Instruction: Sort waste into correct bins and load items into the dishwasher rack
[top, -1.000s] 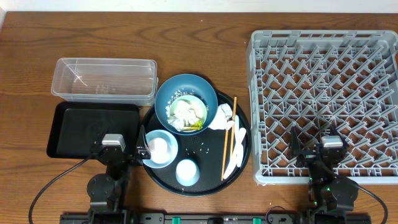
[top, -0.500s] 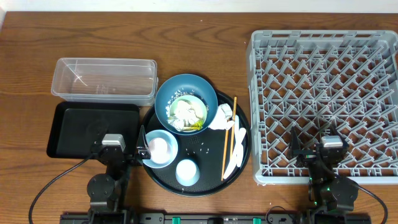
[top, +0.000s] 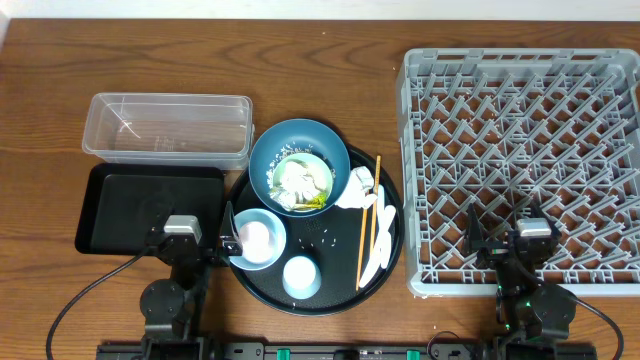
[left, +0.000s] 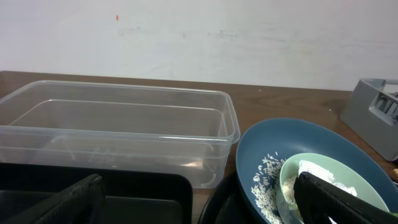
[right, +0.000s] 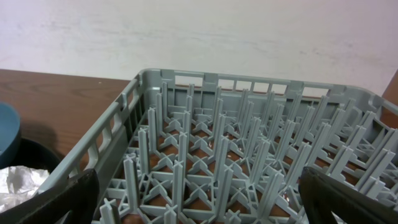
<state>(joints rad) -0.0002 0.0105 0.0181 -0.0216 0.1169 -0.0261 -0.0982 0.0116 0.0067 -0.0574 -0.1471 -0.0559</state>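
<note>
Nothing done, all left | dishwasher rack (top: 520, 130), clear tub (top: 165, 130), black tray (top: 135, 200) empty | left gripper (left: 199, 183), right gripper (right: 198, 180) spread, unladen

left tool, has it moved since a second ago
No. In the overhead view the left tool sits where it was, over the near right part of the black tray.
</note>
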